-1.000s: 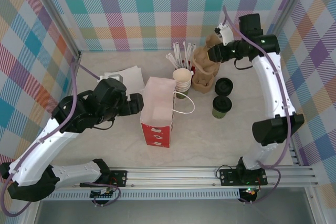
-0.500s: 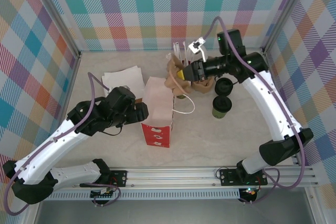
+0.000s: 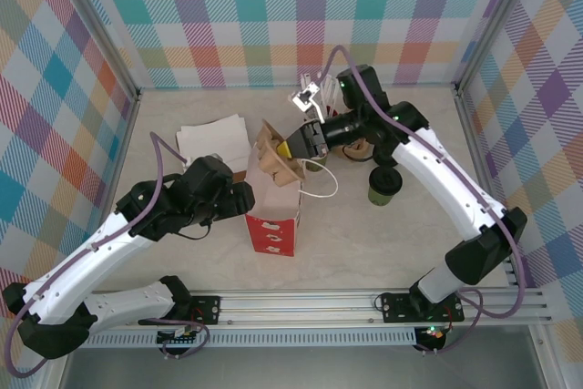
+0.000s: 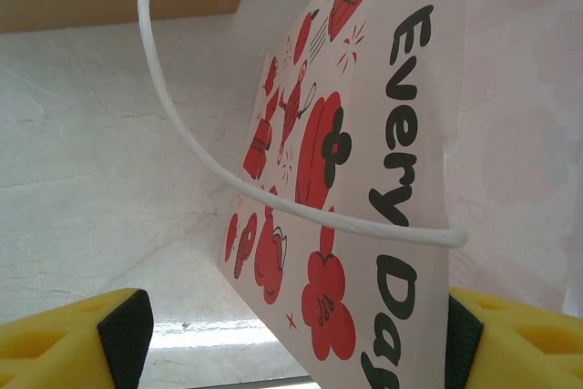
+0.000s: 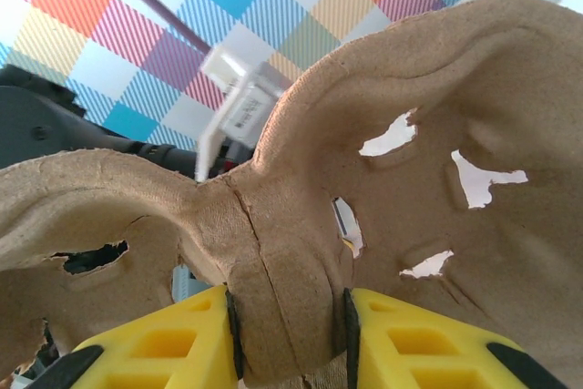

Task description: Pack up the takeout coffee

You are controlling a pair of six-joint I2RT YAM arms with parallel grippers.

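— Where does the takeout coffee (image 3: 384, 190) sit?

— It stands upright on the table (image 3: 346, 243), to the right of the paper bag (image 3: 273, 216) and well apart from it. It is a dark green cup with a black top, and neither pincer touches it

— What is the right gripper (image 3: 291, 147) doing?

— It hangs over the bag's open mouth, clamped on a brown pulp cup carrier (image 3: 271, 161). In the right wrist view its yellow fingers (image 5: 428, 348) press on either side of the carrier's middle ridge, and the torn holes of the cup pockets spread out above them

— And the left gripper (image 3: 240, 198)?

— It is high at the bag's left side. In the left wrist view its yellow fingertips (image 4: 73, 339) stand wide, with the bag's red-printed wall between them. The tip at the right of that view meets the bag's edge and the other is clear of it, so it pinches nothing

— Anything else nearby?

— The bag's white cord handle (image 3: 321, 184) loops out toward the cup, and white napkins (image 3: 214, 138) lie on the table behind the left gripper
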